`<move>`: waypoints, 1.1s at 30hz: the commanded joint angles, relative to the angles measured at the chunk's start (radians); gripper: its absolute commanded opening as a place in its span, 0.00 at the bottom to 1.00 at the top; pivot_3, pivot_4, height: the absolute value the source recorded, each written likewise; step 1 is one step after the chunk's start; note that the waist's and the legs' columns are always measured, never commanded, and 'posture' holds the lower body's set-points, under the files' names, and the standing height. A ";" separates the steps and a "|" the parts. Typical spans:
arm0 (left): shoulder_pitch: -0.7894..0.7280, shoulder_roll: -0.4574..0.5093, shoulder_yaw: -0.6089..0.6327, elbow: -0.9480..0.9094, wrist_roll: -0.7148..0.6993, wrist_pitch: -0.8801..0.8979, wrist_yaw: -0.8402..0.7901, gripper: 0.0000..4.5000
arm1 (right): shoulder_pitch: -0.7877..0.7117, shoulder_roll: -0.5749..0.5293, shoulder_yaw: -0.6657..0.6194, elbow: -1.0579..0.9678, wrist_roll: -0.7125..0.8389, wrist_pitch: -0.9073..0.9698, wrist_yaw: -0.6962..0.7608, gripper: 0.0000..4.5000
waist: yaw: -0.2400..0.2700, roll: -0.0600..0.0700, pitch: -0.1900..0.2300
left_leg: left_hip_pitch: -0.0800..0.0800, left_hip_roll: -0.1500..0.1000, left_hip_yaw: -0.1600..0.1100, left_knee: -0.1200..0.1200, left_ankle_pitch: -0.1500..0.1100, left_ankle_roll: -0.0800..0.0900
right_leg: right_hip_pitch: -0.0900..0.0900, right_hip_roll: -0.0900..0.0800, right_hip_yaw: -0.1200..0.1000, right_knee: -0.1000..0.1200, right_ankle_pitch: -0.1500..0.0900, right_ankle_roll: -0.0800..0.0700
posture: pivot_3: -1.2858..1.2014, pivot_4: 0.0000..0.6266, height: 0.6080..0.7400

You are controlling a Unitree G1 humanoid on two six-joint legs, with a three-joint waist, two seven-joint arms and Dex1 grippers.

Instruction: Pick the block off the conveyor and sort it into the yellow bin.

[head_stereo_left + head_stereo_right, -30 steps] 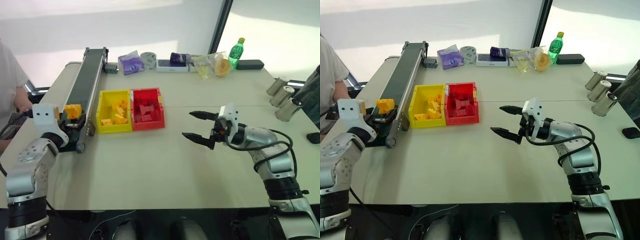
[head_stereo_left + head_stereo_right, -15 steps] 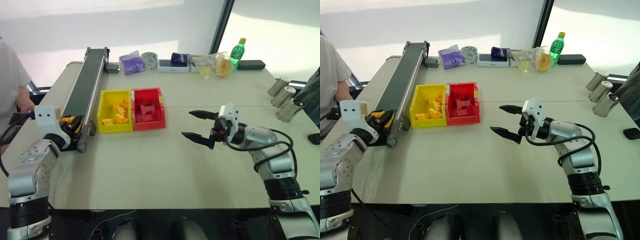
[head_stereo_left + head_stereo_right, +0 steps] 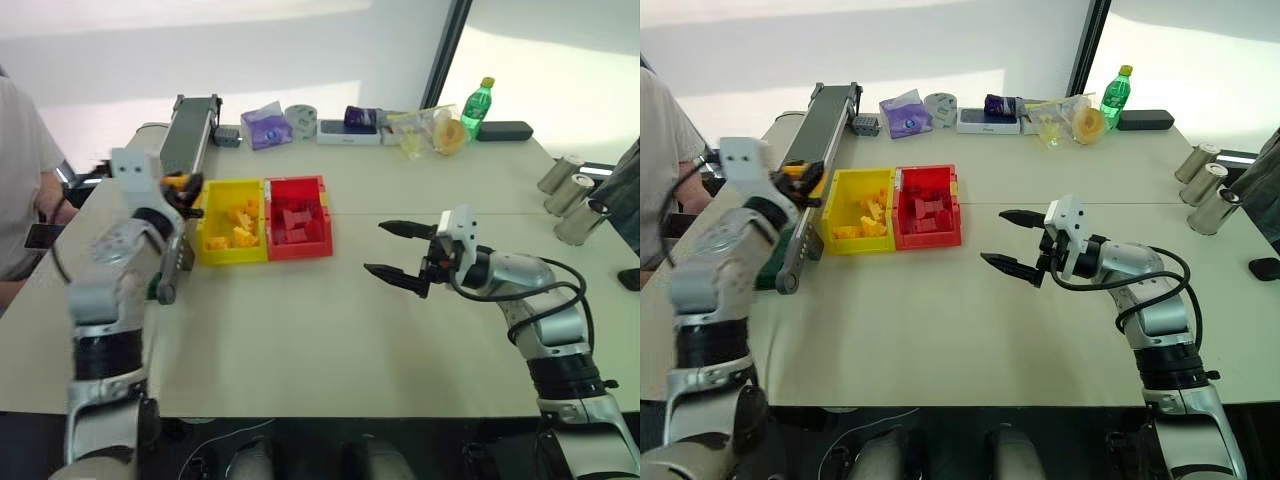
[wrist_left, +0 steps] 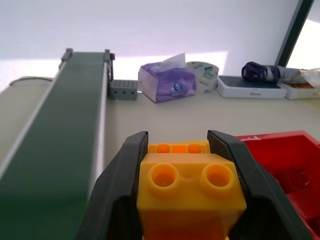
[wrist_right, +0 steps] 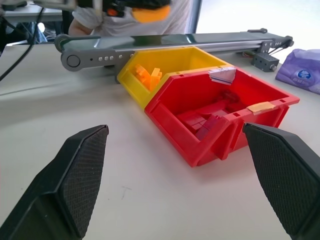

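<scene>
My left gripper (image 3: 178,183) is shut on the yellow-orange block (image 4: 190,192) and holds it in the air. It hangs over the right rail of the conveyor (image 3: 187,135), just left of the yellow bin (image 3: 229,258). In the left wrist view the two black fingers (image 4: 125,170) clamp the block's sides, with its studs facing up. Several yellow blocks lie in the yellow bin. My right gripper (image 3: 375,248) stands open above the table's middle, right of the bins, with nothing between its fingers (image 5: 75,175).
A red bin (image 3: 297,247) holding red blocks touches the yellow bin's right side. A person (image 3: 20,180) sits at the left past the conveyor. A tissue pack (image 3: 262,126), boxes and a green bottle (image 3: 472,103) line the far edge. Metal cans (image 3: 565,190) stand at the right.
My left gripper shut on the block at the conveyor's near end, then lifted it up, forward and right toward the yellow bin. The right arm stayed still.
</scene>
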 commanded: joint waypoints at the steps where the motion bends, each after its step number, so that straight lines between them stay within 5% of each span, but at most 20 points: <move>1: -0.119 -0.028 -0.040 0.176 0.070 -0.131 -0.006 0.30 | -0.006 -0.004 -0.025 -0.030 0.009 -0.010 -0.008 1.00 | 0.000 0.000 0.000 | 0.000 0.000 0.000 0.000 0.000 0.000 | 0.000 0.000 0.000 0.000 0.000 0.000 | 0.52 0.24 1.00; 5: -0.210 -0.051 -0.066 0.376 0.106 -0.244 -0.058 0.30 | 0.007 -0.011 -0.031 -0.051 0.010 -0.001 -0.021 1.00 | -0.004 0.000 0.000 | 0.000 0.000 0.001 0.000 0.000 0.000 | -0.001 0.001 0.000 0.000 0.000 0.000 | 0.52 0.24 1.00; 12: -0.241 -0.046 -0.052 0.445 0.130 -0.301 -0.070 0.99 | 0.034 -0.025 -0.045 -0.072 0.017 0.004 -0.031 1.00 | -0.003 0.000 0.000 | -0.001 0.000 0.002 -0.001 0.000 0.000 | -0.002 0.001 0.000 0.000 0.000 0.000 | 0.52 0.24 1.00; 20: -0.051 0.040 0.010 0.089 0.036 -0.140 -0.148 0.99 | 0.030 -0.025 -0.040 -0.071 0.017 0.007 -0.027 1.00 | -0.009 0.000 0.000 | -0.001 0.001 0.002 -0.001 0.000 0.000 | -0.003 0.001 0.000 0.001 0.000 0.000 | 0.52 0.24 1.00; 27: 0.388 0.252 0.218 -0.421 -0.251 0.084 -0.385 0.99 | 0.015 -0.040 -0.042 -0.041 0.016 0.004 0.006 1.00 | -0.011 0.000 0.000 | -0.001 0.004 0.002 -0.001 0.000 -0.001 | -0.004 -0.001 0.002 0.001 0.000 0.000 | 0.52 0.24 1.00; 33: 0.665 0.357 0.432 -0.492 -0.316 0.096 -0.501 0.99 | -0.014 -0.041 -0.036 0.006 0.007 -0.014 0.042 1.00 | 0.001 0.000 0.000 | 0.000 0.003 0.000 -0.001 0.000 -0.001 | -0.001 -0.002 0.000 0.001 0.000 0.000 | 0.52 0.24 1.00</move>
